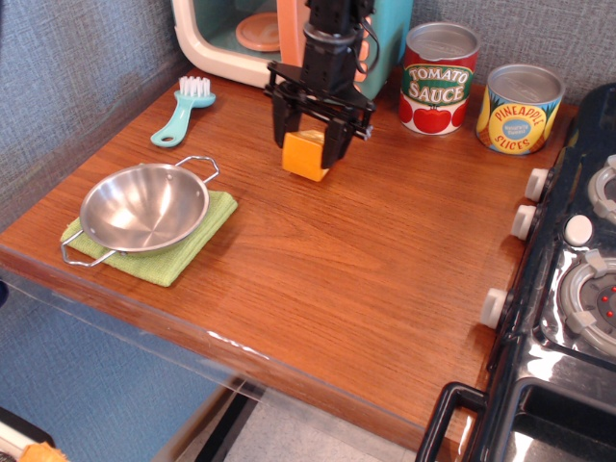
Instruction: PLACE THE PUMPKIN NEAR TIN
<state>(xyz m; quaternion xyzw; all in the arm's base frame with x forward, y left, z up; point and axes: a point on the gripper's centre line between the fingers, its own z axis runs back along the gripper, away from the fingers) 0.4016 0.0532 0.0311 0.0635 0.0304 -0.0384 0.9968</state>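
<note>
The pumpkin (306, 156), a small orange wedge block with a paler face, is between the fingers of my gripper (310, 137). The gripper is shut on it and holds it at or just above the wooden tabletop, in front of the toy microwave. The tomato sauce tin (440, 77) stands to the right and a little behind the gripper, about a tin's width away. The pineapple slices tin (520, 108) stands further right. I cannot tell whether the block touches the table.
A steel bowl (144, 205) sits on a green cloth (159, 262) at the front left. A teal brush (183, 111) lies at the back left. The toy microwave (241, 34) stands behind the arm. A toy stove (577, 289) runs along the right edge.
</note>
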